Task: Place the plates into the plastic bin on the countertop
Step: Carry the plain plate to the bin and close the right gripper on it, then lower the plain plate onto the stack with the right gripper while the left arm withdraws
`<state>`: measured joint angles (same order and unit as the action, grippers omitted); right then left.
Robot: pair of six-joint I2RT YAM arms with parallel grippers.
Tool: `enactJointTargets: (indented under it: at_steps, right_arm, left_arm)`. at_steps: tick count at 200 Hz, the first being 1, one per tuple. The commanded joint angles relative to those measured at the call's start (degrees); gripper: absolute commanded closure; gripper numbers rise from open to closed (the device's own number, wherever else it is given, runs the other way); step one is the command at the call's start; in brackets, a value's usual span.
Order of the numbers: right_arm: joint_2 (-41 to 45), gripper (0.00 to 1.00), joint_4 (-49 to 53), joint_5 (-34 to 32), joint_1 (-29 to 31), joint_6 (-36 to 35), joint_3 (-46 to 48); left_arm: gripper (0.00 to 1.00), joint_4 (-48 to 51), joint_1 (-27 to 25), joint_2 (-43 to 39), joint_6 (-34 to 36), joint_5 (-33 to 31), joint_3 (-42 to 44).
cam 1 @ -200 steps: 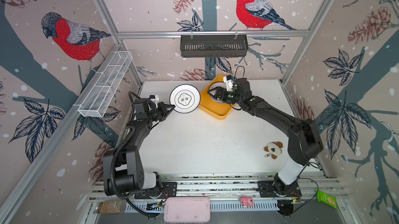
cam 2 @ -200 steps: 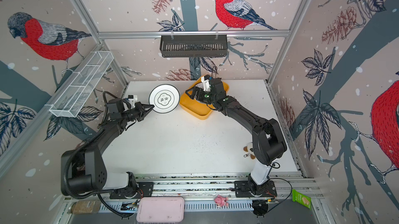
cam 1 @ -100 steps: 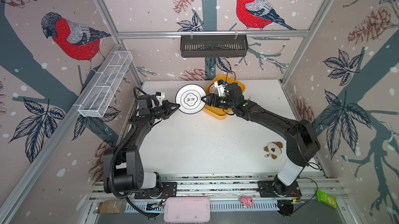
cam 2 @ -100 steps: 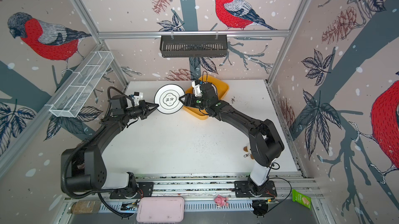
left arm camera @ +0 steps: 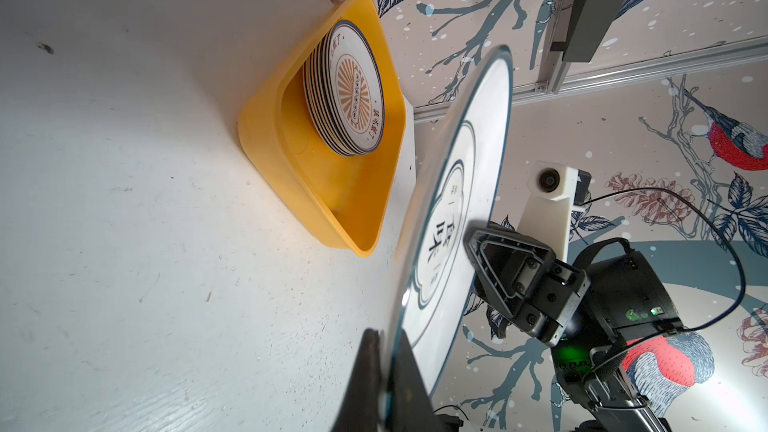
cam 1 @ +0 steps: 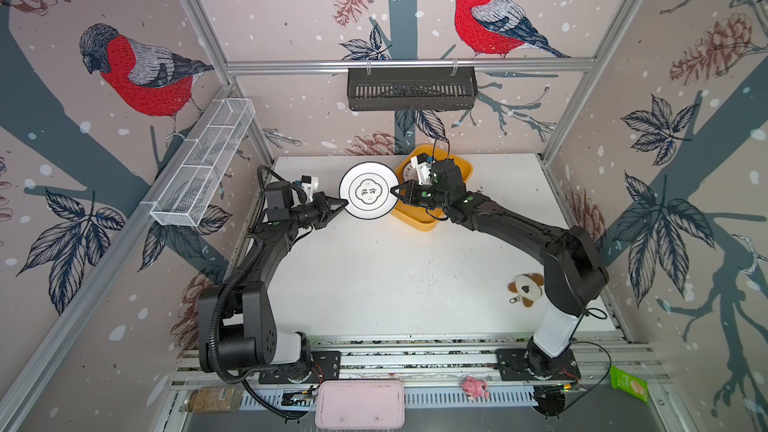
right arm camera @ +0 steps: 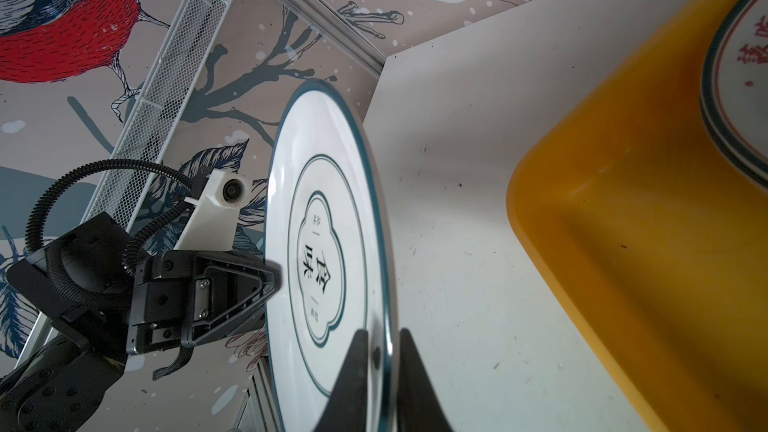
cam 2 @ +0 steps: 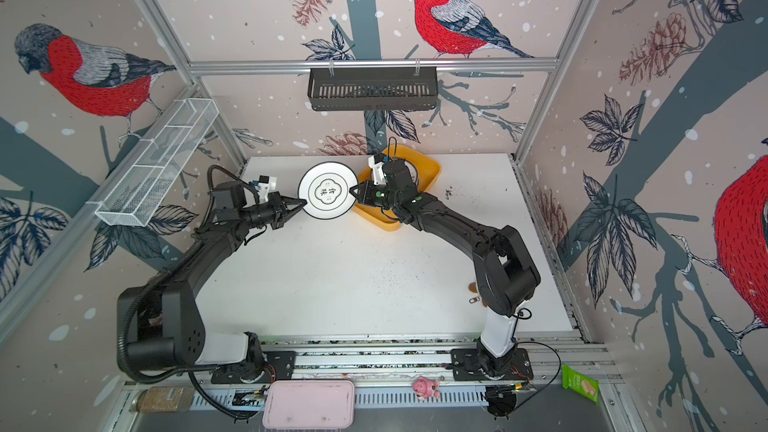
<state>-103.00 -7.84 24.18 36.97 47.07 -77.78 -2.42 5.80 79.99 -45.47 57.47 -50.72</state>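
Observation:
A white plate (cam 1: 368, 195) (cam 2: 328, 195) with thin dark rings and black lettering hangs tilted above the countertop (cam 1: 374, 276). My left gripper (cam 1: 344, 202) (left arm camera: 386, 338) is shut on its left rim. On the opposite rim my right gripper (cam 1: 395, 190) (right arm camera: 382, 336) is shut too. Just right of the held plate stands the yellow plastic bin (cam 1: 461, 165) (left arm camera: 266, 118) (right arm camera: 623, 201). Inside it lies a stack of plates (left arm camera: 357, 93) (right arm camera: 739, 76) topped by an orange sunburst one. In both top views my right arm hides most of that stack.
A black slotted basket (cam 1: 411, 89) hangs on the back rail and a white wire basket (cam 1: 203, 163) on the left wall. A brown-and-white plush toy (cam 1: 527, 288) lies at the countertop's right. Below the front edge sit a pink tray (cam 1: 359, 405) and a pink pig toy (cam 1: 473, 386).
My right gripper left the bin, swung left to the plate and shut on its right rim. My left gripper carried the plate a little to the right.

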Motion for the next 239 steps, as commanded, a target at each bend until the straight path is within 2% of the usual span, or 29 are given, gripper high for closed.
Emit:
enactJointTargets:
  at_steps: [1, 14, 28, 45, 82, 108, 164, 176, 239]
  right_arm:
    - [-0.55, 0.96, -0.72, 0.51, -0.42, -0.29, -0.58]
    - [-0.79, 0.97, -0.43, 0.77, -0.59, 0.12, -0.95]
    - [-0.96, 0.97, -0.29, 0.95, -0.8, 0.53, -1.23]
    - [-1.02, 0.97, -0.07, 0.65, -1.57, 1.7, -1.24]
    - [-0.94, 0.98, 2.27, -1.35, -5.68, 5.58, 0.03]
    - [0.55, 0.98, 0.06, -1.69, -9.82, 8.18, 3.43]
    - [-0.24, 0.98, -0.54, -2.08, -17.91, 8.34, 3.57]
    - [-1.66, 0.98, -0.34, -1.89, -18.83, 8.47, 2.49]
    - [-11.0, 0.98, 0.11, -1.61, -21.49, 9.1, -6.02]
  left_arm:
    - [0.99, -1.85, -0.04, -0.33, -0.58, 1.69, -0.95]
    - [0.87, -1.89, -0.04, -0.71, -0.48, 1.41, -1.22]
    - [0.62, -1.13, -0.08, -0.71, 0.49, 1.13, -1.55]
    - [0.44, 1.46, -0.06, -0.62, 2.68, 0.03, -2.31]
    - [0.38, 0.35, -0.05, -3.75, 4.08, -6.18, -2.39]
    - [0.33, -2.1, -0.08, -5.03, 4.28, -7.14, -3.68]
    - [0.12, -11.57, 0.0, -11.34, 3.9, -14.89, -1.79]
    - [0.04, -12.96, -0.02, -12.45, 3.98, -16.69, -1.49]
    - [0.04, -16.64, -0.14, -13.2, 4.51, -20.09, -3.21]
